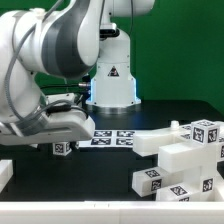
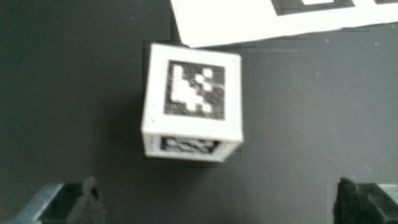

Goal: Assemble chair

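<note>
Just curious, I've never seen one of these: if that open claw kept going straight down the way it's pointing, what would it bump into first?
Most likely the small white tagged block lying ahead of the open gripper's fingers, beside the marker board. Depth is hard to judge.

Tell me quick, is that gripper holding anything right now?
Gripper: open, holding nothing; a small white block lies on the table ahead of its fingers.

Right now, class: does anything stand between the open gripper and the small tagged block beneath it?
Nothing visible does. In the wrist view the small white block lies bare on the black table, ahead of the open gripper; the marker board lies beyond it.
</note>
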`<state>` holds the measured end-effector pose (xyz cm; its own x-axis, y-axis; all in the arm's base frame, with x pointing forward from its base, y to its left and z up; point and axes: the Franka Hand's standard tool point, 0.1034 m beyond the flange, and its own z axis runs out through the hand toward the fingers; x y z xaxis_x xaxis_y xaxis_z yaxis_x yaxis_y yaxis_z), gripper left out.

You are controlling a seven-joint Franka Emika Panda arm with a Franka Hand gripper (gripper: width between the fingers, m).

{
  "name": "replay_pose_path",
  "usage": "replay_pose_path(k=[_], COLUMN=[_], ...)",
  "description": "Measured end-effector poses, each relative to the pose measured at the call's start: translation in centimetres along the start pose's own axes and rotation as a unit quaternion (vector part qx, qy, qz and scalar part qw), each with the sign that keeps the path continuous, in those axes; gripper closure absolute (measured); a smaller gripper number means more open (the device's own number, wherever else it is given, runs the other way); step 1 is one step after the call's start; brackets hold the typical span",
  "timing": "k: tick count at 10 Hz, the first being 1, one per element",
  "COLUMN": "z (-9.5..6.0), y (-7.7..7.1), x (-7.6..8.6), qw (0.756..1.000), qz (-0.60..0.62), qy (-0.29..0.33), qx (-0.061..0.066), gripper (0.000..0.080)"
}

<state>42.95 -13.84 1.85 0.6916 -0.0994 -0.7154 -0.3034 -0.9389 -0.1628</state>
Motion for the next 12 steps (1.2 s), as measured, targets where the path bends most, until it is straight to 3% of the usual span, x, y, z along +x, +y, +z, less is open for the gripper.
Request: replay_pose_path(k=[5, 8, 10, 12], z=[1.4, 1.4, 3.0, 2.8], y=[1.1, 1.1, 1.5, 1.4], x=[-0.3, 0.1, -0.8, -0.7], qw=[0.985, 0.987, 0.983, 0.984], qz=[0.106, 0.101, 0.109, 0.108], qy=[-0.132, -0.125, -0.143, -0.141], qx=[0.016, 0.013, 0.021, 0.02], gripper=[0.0151, 0.0151, 0.0151, 0.0178])
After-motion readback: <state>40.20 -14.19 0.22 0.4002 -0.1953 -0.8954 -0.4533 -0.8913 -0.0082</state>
